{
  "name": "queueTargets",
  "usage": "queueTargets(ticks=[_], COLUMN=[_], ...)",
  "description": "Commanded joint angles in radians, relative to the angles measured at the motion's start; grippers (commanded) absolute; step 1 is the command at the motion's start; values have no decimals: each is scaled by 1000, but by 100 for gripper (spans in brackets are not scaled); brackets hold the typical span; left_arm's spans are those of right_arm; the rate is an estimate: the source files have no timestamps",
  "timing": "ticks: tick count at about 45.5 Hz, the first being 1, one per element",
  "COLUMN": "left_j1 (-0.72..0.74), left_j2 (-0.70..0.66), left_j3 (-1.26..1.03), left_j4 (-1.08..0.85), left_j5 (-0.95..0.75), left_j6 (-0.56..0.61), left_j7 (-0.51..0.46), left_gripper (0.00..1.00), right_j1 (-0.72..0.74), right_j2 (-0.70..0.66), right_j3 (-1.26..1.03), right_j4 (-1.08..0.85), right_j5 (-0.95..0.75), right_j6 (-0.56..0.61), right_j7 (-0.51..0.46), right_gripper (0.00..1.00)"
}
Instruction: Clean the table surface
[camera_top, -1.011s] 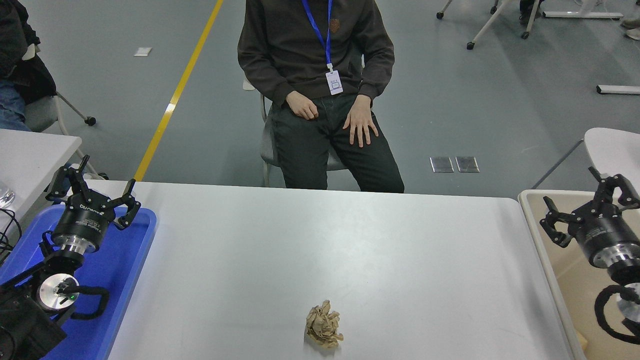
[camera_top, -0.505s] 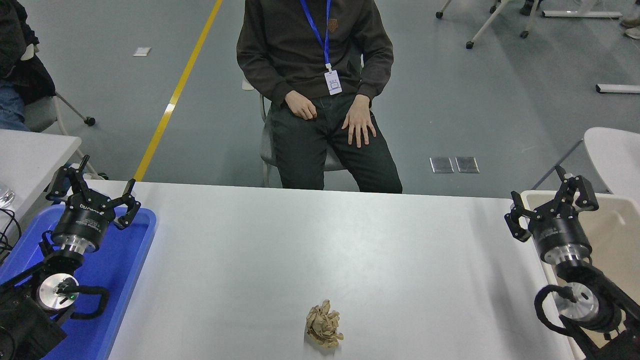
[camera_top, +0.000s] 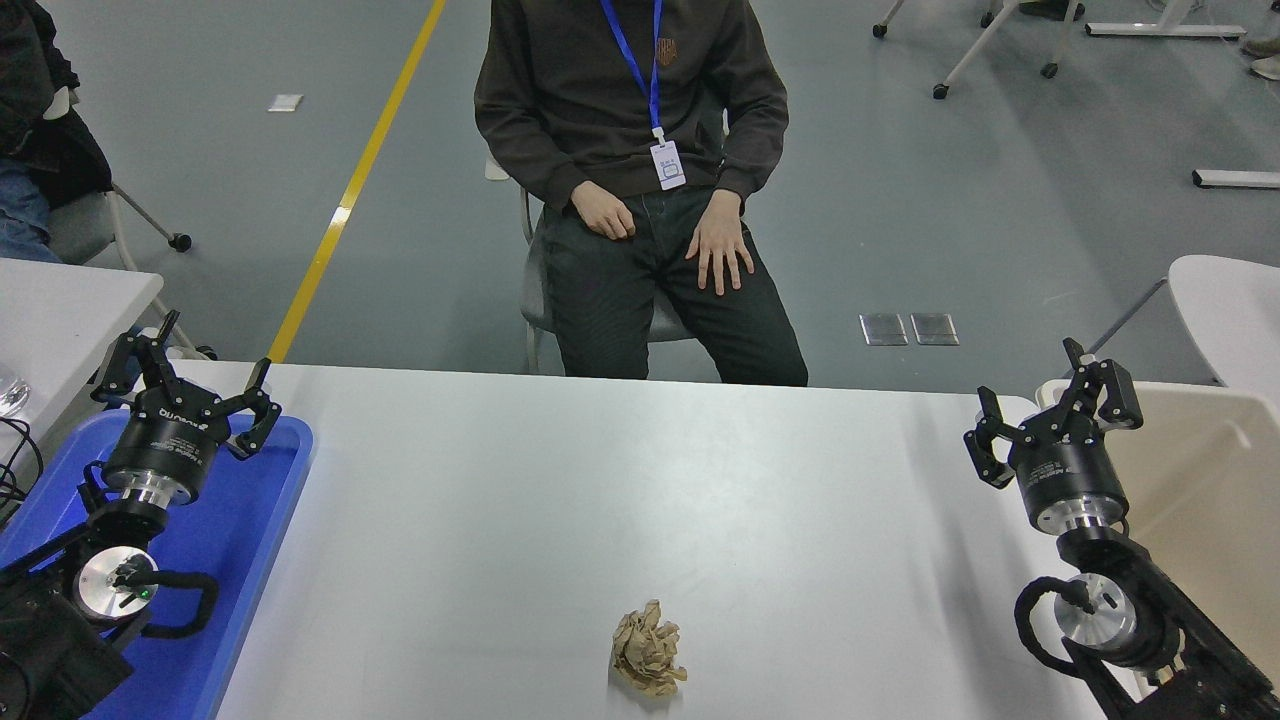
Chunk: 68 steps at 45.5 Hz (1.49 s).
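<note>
Table surface (camera_top: 640, 500): wide, matte grey-white, filling the frame's centre; one crumpled tan paper wad (camera_top: 648, 663) sits at bottom centre. Wad lies lower left of the right gripper (camera_top: 1050, 425), jaws spread and empty at the right edge, judged somewhat nearer. Left gripper (camera_top: 185, 385), also spread and empty, sits parked over the blue tray (camera_top: 255, 560).

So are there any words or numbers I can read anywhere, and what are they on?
Left tool: white print on its black body, too blurred to read.
Right tool: small print on its body, too small to read.
Person's badge: not read.
Nothing readable on the table, paper ball, tray or bin.
</note>
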Motion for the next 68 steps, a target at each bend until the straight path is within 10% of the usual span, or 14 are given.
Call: queueTargets(ticks=[1, 38, 68], left_j1=[0, 0, 0], left_j2=[0, 0, 0], left_j3=[0, 0, 0], left_j4=[-1, 0, 0], left_j5=[0, 0, 0], left_j6=[0, 0, 0], left_j7=[0, 0, 0], left_gripper=[100, 100, 100], right_j1=[-3, -60, -37], right_j2=[-59, -844, -758], right_j3=[-66, -449, -466], right_j4=[14, 555, 768], right_j5=[0, 4, -17], right_j6=[-12, 121, 288], right_j7=[-18, -260, -628], right_gripper=[100, 100, 100])
